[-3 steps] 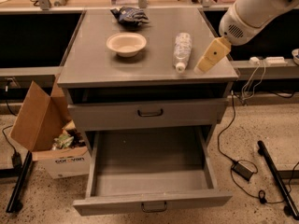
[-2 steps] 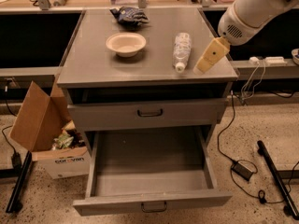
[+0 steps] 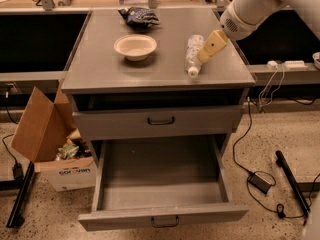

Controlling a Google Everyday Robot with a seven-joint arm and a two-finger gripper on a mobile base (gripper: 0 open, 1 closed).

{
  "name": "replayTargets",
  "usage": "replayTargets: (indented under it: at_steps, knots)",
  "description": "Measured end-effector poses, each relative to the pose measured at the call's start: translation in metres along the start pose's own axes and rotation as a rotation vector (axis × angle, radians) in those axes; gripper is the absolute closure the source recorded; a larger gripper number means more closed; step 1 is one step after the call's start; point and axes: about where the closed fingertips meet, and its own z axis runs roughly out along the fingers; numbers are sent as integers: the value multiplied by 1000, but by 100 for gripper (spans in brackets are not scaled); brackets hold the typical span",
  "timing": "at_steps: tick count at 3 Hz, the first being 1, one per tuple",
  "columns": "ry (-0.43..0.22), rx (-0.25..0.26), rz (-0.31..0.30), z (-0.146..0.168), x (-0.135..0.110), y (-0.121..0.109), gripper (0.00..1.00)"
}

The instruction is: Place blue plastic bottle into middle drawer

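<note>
Blue plastic bottle (image 3: pixel 193 54) lies on table (image 3: pixel 100 69) at 3 o'clock of bowl (image 3: pixel 135 46), tool (image 3: pixel 212 45) just beside at its 3 o'clock, grip state can't tell; middle drawer (image 3: pixel 165 216) already open, pick and placing left

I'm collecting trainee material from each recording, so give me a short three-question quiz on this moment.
1. True or false: the bottle already lies in the open drawer.
2. Where is the gripper? A) over the cabinet top, right beside the bottle; B) inside the open drawer; C) down at the floor.
3. In one word: what stands left of the bottle on the cabinet top?

Key: 1 false, it lies on its side on the cabinet top. 2 A. 3 the bowl.
</note>
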Motion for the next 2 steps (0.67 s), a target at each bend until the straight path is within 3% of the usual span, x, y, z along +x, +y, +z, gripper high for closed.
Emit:
replayTargets:
  at_steps: [1,2]
  knots:
    - [9,10,102,40,-24,-16,0]
    - [13,6,153,64,-37,-22,0]
